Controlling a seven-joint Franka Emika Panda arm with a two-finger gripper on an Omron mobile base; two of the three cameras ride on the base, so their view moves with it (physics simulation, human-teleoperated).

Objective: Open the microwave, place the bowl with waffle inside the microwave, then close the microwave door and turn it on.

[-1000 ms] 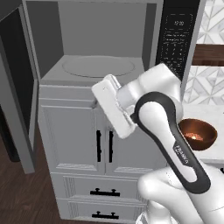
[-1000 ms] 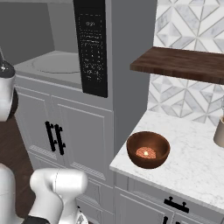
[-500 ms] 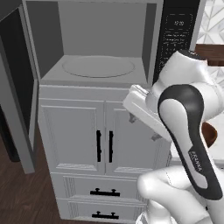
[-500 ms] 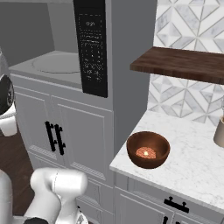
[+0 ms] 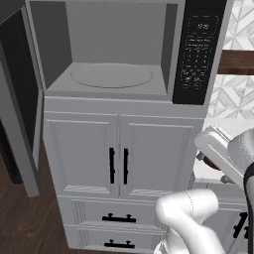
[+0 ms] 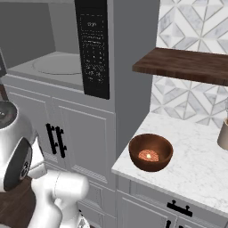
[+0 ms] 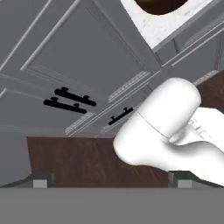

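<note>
The microwave (image 5: 111, 74) stands open, its light cavity and round turntable bare. Its microwave door (image 5: 20, 104) is swung out to the left, and the black keypad panel (image 5: 198, 49) is on the right. On the marble counter (image 6: 196, 173) right of the microwave sits the reddish-brown bowl (image 6: 150, 151) with the orange waffle (image 6: 149, 155) inside. My white hand (image 5: 218, 149) hangs low at the counter's front edge, just left of the bowl. In the hand view my gripper (image 7: 110, 180) is open and holds nothing, with the bowl's rim (image 7: 159, 5) at the top edge.
Grey cabinet doors with black handles (image 5: 118, 166) and drawers (image 5: 119, 218) sit under the microwave. A dark wooden shelf (image 6: 187, 64) juts out over the counter. A beige container (image 6: 222, 133) stands at the counter's far right. Dark wood floor (image 5: 25, 223) lies below.
The arm has swung right and down, from in front of the cabinet doors to the counter's edge. The gripper has stayed open. Microwave and bowl have not moved.
</note>
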